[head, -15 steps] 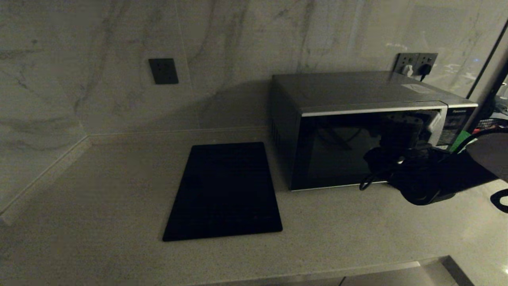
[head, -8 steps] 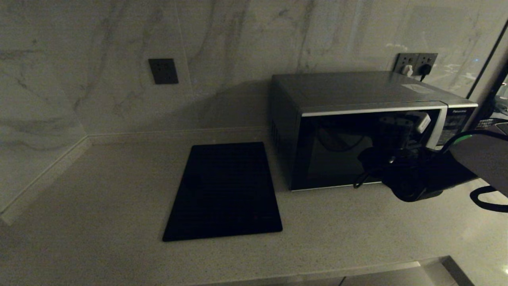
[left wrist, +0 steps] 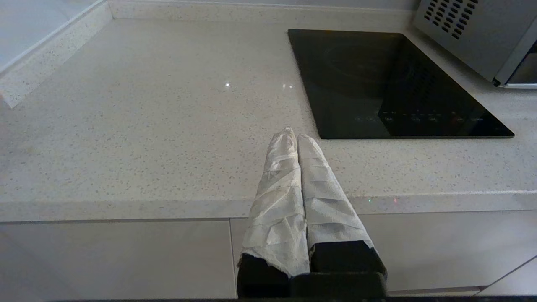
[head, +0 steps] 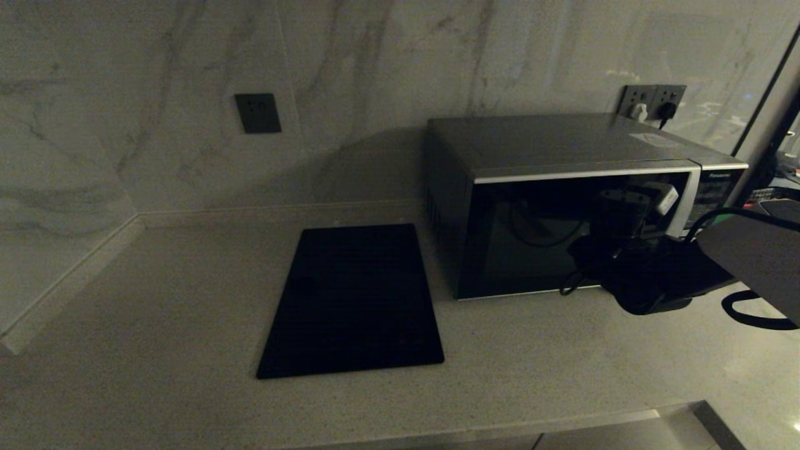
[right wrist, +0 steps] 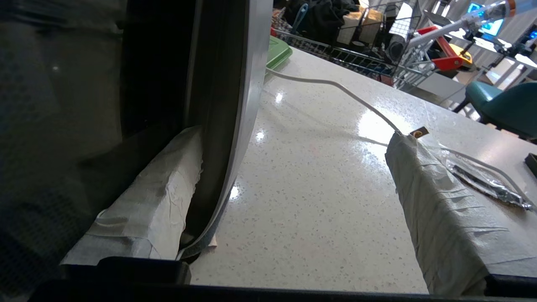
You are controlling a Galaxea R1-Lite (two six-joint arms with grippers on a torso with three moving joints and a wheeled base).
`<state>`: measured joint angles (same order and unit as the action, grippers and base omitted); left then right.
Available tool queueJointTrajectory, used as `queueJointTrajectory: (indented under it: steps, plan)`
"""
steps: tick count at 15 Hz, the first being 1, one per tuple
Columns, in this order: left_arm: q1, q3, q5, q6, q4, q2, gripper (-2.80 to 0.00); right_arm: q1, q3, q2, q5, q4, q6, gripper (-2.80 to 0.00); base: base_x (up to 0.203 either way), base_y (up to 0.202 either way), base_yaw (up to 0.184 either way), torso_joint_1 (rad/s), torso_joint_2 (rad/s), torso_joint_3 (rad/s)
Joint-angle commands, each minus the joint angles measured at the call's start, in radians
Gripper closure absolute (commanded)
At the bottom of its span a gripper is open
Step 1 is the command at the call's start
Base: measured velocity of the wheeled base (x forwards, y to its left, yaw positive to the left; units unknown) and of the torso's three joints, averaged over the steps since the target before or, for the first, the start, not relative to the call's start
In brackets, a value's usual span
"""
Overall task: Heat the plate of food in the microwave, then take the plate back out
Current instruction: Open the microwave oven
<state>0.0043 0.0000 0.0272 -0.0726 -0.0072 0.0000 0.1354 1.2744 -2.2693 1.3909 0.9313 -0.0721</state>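
The boxy silver-grey microwave (head: 562,206) with its dark glass door looks shut or nearly so. The right gripper (right wrist: 293,201), spread wide and grasping nothing, has one wrapped finger (right wrist: 155,209) hooked behind the door's curved silver handle strip (right wrist: 235,126), so opening seems barely begun. The left gripper (left wrist: 297,138), clenched and empty, hangs before the microwave's tabletop (left wrist: 147,126). The plate of food is nowhere visible; the dark glass hides the microwave's interior.

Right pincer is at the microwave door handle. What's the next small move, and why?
Probably pull the door outward toward the robot. In the right wrist view the right pincer stands open, with one finger hooked behind the curved silver handle strip of the microwave, whose door looks barely ajar. The left pincer is parked, shut, over the counter edge.
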Motion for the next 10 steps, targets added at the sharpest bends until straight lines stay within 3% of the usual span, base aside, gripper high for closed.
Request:
queueJointTrajectory:
  steps: [1,10]
  plan:
    - [0.0,0.0,0.001,-0.001,0.0,0.002,0.0,-0.019,0.013,-0.017,0.002,0.006,0.0,-2.8,0.0,0.0,0.0,0.0,0.0,0.0]
    - [0.0,0.0,0.0,-0.001,0.0,0.002,0.0,-0.019,-0.007,0.004,0.009,0.009,0.003,-2.8,0.0,0.0,0.0,0.0,0.0,0.0]
